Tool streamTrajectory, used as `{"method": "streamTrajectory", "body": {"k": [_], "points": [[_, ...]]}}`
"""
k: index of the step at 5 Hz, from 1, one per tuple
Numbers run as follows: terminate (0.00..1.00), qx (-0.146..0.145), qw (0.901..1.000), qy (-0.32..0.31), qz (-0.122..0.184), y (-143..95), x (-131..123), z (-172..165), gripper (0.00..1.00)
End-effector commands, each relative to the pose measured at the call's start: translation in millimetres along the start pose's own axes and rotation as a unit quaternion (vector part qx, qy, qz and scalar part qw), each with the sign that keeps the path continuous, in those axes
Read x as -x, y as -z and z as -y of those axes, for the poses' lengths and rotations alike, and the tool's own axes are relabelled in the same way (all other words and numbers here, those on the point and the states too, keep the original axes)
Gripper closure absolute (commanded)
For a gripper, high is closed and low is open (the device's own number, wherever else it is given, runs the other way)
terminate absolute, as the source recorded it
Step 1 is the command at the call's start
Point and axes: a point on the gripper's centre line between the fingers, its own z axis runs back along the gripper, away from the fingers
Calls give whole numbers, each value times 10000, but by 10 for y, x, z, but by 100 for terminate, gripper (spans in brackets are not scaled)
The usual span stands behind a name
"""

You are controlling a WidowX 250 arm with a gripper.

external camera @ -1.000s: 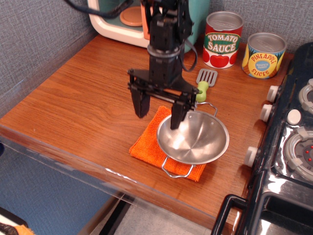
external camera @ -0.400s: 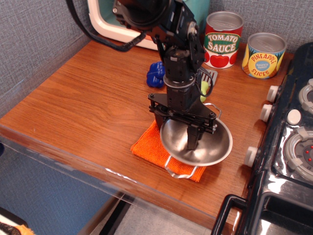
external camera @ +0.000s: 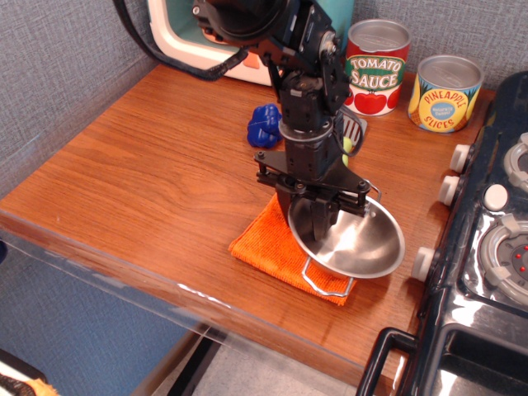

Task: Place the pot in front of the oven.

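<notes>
1. Gripper [external camera: 316,216] clamped on the left rim of the pot [external camera: 356,244]: one finger inside the bowl, the other outside against the wall. A second ago fingers spread apart above the rim; shortly after, lowered and closed over it.
2. Pot shifted to the right since the previous view and now tilted, left rim raised, near loop handle hanging just above the orange cloth [external camera: 276,250]. More bare cloth exposed on the left than before. Judged: grasp secured, lift just begun.
3. Pot location: near-right part of the wooden counter [external camera: 124,165], partly over the cloth, just beside the black stove [external camera: 487,247].
4. Oven [external camera: 186,41] at the far left edge, well apart from the pot, largely screened by the arm. Placement not yet started.
5. Blue object [external camera: 264,124] on the counter between pot and oven; kind not identifiable. Spatula [external camera: 353,136] mostly hidden behind the wrist. Tomato sauce can [external camera: 376,66] and pineapple can [external camera: 445,92] at far right, unmoved.
6. Judgement: one-sided rim grip on a tilted pot prone to swing or slip; carry toward far left to clear the blue object.
</notes>
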Motion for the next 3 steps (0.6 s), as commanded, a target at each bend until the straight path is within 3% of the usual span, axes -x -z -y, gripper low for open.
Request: {"method": "streamTrajectory", "body": {"k": [1, 2, 3], "points": [[0, 57, 9997, -127, 212, -288, -2, 89, 100], [0, 101, 9992, -165, 342, -488, -84, 100, 100], [0, 175, 9974, -355, 604, -821, -340, -108, 100]]}}
